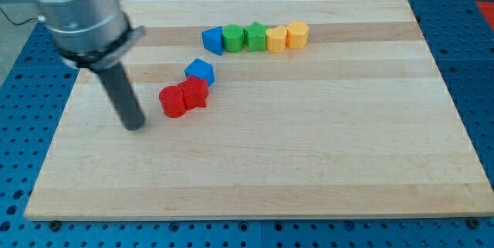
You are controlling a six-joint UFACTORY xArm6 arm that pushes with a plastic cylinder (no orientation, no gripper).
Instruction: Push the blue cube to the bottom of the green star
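Note:
The blue cube sits left of the board's middle, touching the top of a red block. The green star stands in a row of blocks near the view's top, up and to the right of the blue cube. My tip rests on the board to the left of and below the blue cube, just left of a second red block. The tip touches no block.
The top row runs left to right: a blue block, a green block, the green star, a yellow block, an orange-yellow block. The wooden board lies on a blue perforated table.

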